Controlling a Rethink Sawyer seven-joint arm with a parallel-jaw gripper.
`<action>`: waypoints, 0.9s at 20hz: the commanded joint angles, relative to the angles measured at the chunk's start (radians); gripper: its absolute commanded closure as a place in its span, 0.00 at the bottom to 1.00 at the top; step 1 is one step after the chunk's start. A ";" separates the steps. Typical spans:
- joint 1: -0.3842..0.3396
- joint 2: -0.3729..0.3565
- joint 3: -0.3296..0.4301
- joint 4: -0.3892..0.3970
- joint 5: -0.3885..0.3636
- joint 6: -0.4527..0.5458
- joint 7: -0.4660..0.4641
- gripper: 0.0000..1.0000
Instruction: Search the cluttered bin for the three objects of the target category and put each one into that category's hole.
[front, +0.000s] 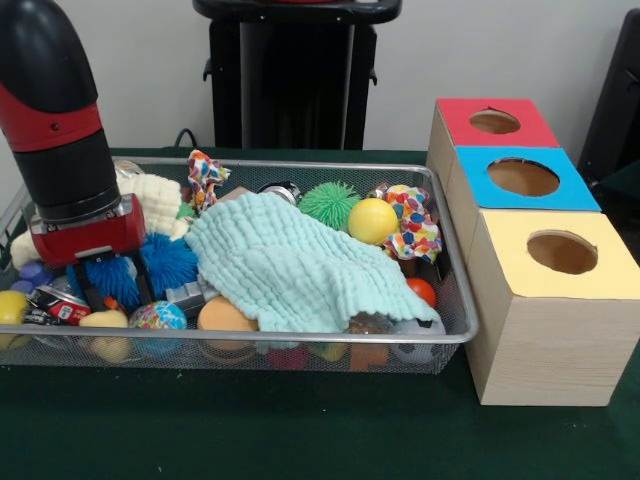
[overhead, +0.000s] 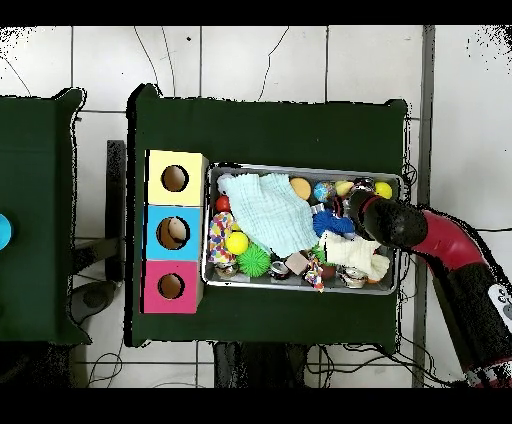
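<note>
A wire mesh bin holds many toys. My gripper is down in the bin's left end, open, with its fingers either side of part of a blue spiky ball. A mint green cloth covers the bin's middle and hides what lies under it. Around it sit a yellow ball, a green spiky ball, an orange ball, a multicoloured ball and a small red ball. In the overhead view my arm covers the gripper.
Three wooden boxes with round holes stand right of the bin: red top, blue top, yellow top. Something pale shows inside the blue hole. Colourful spotted cloths, a white knitted thing and a can crowd the bin.
</note>
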 joint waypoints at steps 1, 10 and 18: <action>-0.025 0.089 -0.012 -0.040 -0.083 -0.101 -0.056 0.00; -0.012 0.084 -0.019 -0.046 -0.081 -0.098 -0.041 0.00; 0.012 0.063 -0.033 -0.014 -0.071 -0.111 0.014 0.00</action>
